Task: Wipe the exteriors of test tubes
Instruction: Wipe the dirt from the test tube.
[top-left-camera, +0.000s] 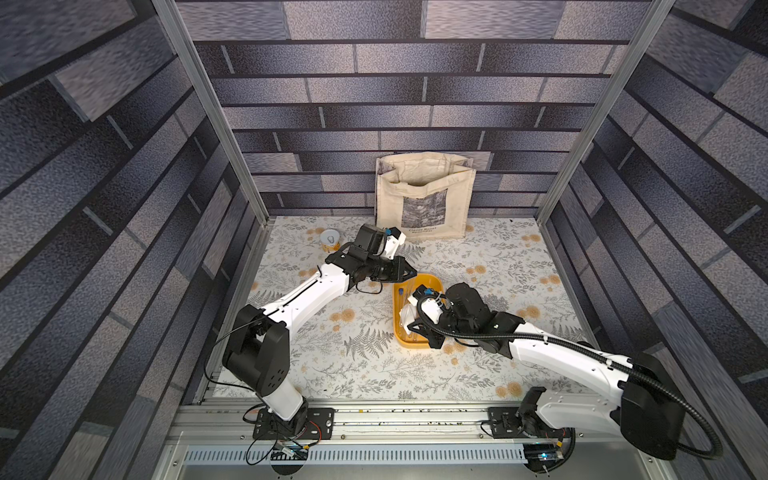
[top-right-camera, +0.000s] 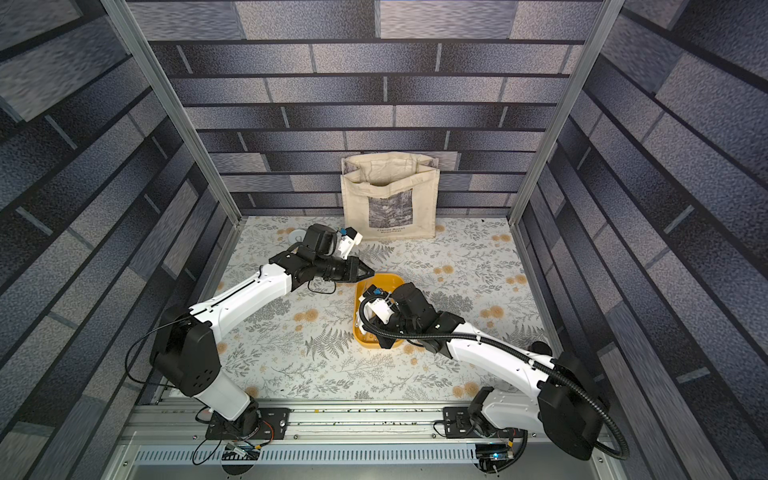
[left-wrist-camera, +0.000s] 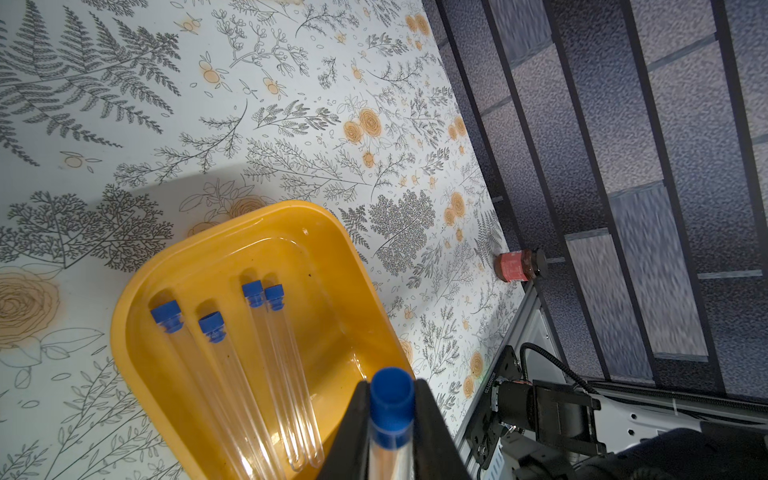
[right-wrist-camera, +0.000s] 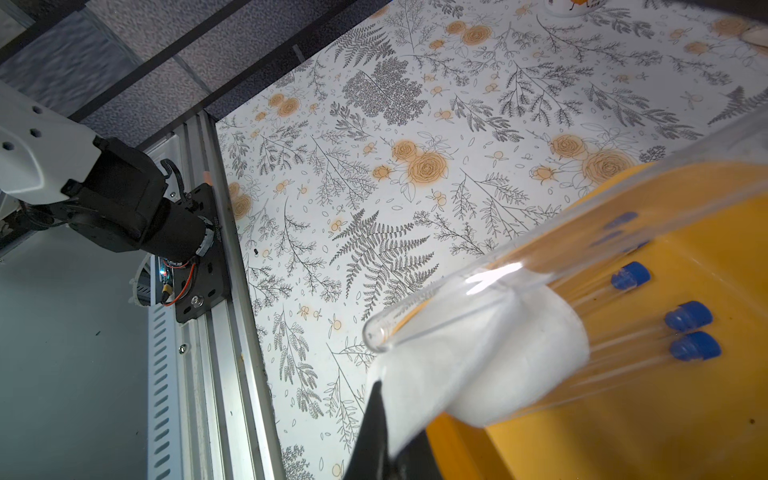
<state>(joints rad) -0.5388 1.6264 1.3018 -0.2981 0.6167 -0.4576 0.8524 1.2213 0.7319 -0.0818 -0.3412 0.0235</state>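
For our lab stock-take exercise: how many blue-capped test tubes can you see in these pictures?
5. Four lie in the yellow tray: one test tube, a second, a third, a fourth. The fifth is clamped in the left gripper. More may hide under the right arm.

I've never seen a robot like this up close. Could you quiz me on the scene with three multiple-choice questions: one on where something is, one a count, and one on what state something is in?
1. Where does the tote bag stand?
A) against the back wall
B) between the arm bases
C) flat at mid-table

2. How many test tubes lie in the yellow tray?
A) two
B) four
C) seven

3. What is the left gripper doing?
A) open, empty
B) shut on a capped tube
C) shut on a can

Answers:
1 A: it stands against the back wall.
2 B: four blue caps show inside the tray.
3 B: it pinches the held tube at its cap, while the right gripper holds the white cloth.
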